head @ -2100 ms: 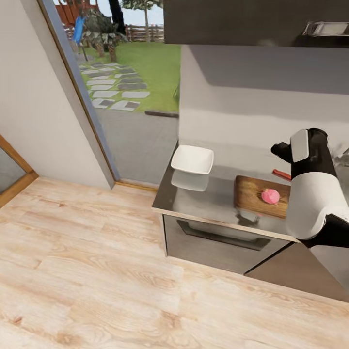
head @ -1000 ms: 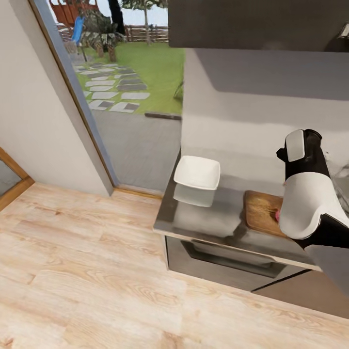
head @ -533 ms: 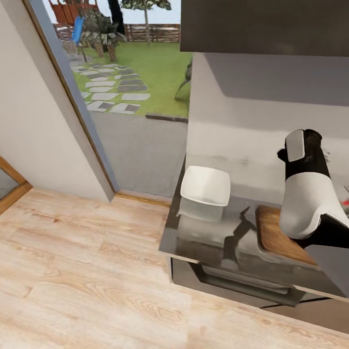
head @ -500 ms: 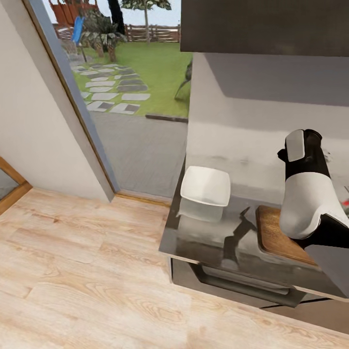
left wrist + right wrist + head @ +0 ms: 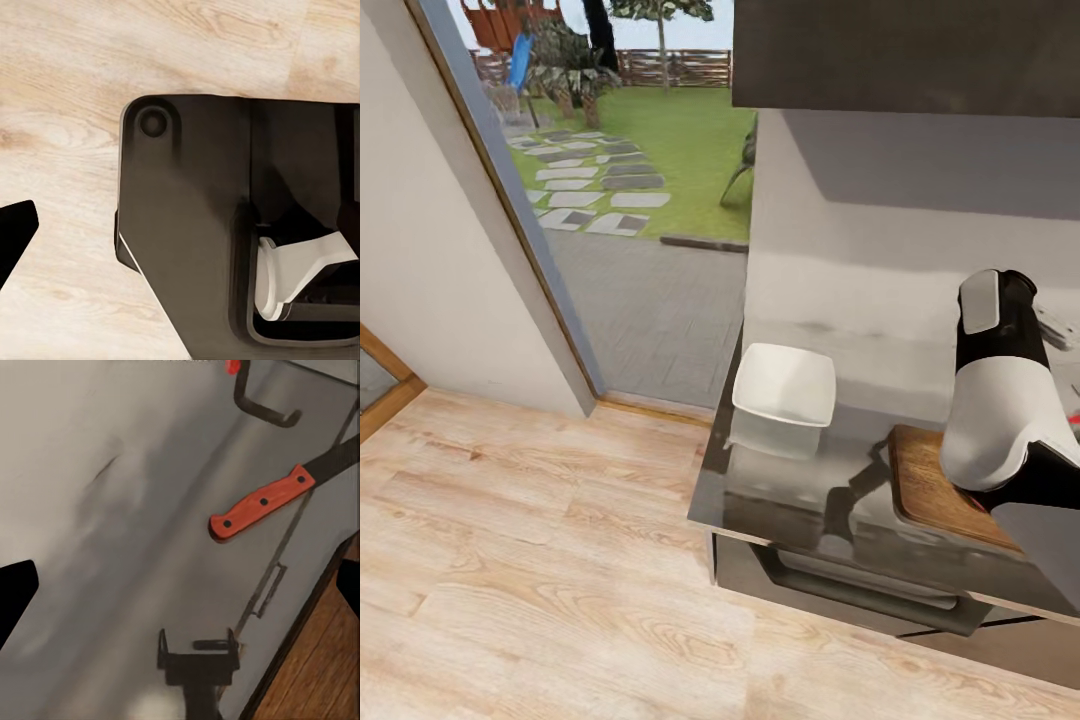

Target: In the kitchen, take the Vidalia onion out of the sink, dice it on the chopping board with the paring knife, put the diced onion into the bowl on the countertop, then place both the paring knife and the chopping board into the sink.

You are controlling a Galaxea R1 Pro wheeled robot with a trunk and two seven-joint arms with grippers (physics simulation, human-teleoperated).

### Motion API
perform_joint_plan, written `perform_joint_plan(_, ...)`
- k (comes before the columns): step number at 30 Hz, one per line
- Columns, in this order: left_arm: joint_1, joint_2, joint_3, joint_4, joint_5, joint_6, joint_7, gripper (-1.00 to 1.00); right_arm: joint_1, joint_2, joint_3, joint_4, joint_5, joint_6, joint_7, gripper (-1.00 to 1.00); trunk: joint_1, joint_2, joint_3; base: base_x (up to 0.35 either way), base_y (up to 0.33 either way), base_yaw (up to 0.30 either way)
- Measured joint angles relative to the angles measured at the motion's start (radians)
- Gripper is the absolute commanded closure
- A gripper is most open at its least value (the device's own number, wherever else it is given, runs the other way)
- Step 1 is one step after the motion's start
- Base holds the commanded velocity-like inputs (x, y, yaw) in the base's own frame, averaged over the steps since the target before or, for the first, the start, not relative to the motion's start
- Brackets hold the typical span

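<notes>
Paring knife (image 5: 264, 504) lies flat on the countertop (image 5: 112, 510), at one o'clock from our right gripper's open fingers; we judge an off-centre descent could skid it toward the chopping board (image 5: 315, 667).

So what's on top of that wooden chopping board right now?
The chopping board's visible end is bare wood, with nothing on it. The robot's right arm covers the rest in the head view, so anything lying there can't be seen. The paring knife lies beside the board, on the countertop.
</notes>
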Motion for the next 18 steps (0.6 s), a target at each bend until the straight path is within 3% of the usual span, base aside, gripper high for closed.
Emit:
perform_joint_plan(9, 0.0, 0.0, 0.0, 0.002, -0.001, 0.0, 0.0, -1.0, 0.0, 0.004, -0.003, -0.014, -0.001, -0.007, -0.033, -1.0, 0.0, 0.0, 0.0, 0.01, 0.0, 0.0)
perform_joint_plan(18, 0.0, 0.0, 0.0, 0.001, -0.001, 0.0, 0.0, -1.0, 0.0, 0.007, -0.004, -0.015, -0.002, -0.032, -0.087, -1.0, 0.0, 0.0, 0.0, 0.196, 0.0, 0.0)
